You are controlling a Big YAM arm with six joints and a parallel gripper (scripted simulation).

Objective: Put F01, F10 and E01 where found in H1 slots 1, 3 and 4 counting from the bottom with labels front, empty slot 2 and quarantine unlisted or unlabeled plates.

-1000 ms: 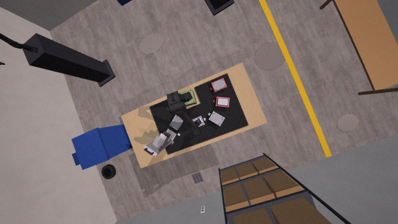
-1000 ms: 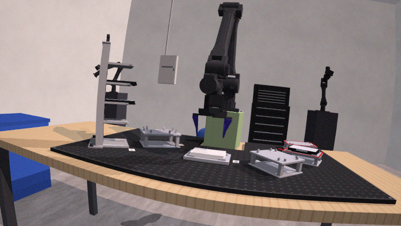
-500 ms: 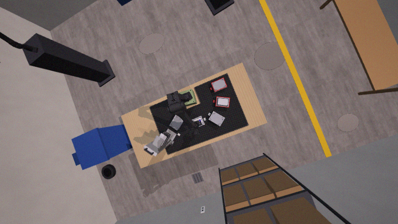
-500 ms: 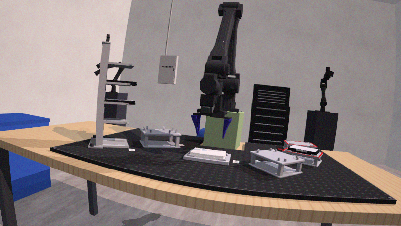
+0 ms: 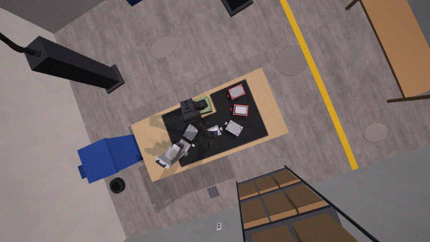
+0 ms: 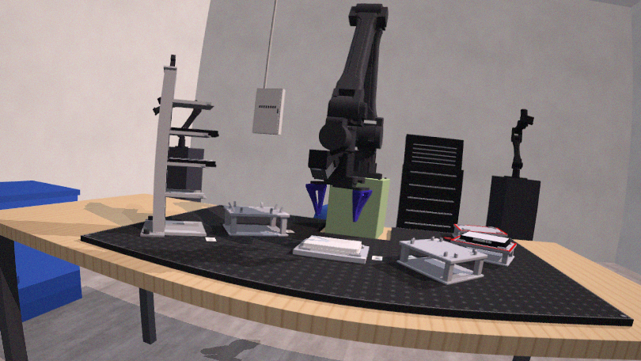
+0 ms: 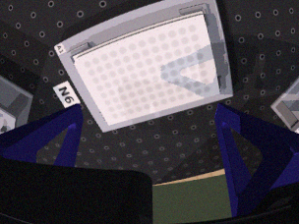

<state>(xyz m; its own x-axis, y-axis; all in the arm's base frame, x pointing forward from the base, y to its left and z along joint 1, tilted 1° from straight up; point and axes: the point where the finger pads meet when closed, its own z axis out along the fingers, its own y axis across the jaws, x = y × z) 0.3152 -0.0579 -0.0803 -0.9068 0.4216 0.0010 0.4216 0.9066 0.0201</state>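
A white well plate lies flat on the recovery nest N6, whose label shows at its left in the wrist view. My gripper is open and empty, its blue fingers spread wide. It hangs above the plate, clear of it, a little towards the arm's base. The plate hotel H1 stands at the left end of the board. I cannot make out the plates on its shelves.
A grey raised nest stands beside the hotel and another right of N6. Two red-rimmed quarantine nests stand at the far right, the nearer holding a plate. The arm stands on a green pedestal.
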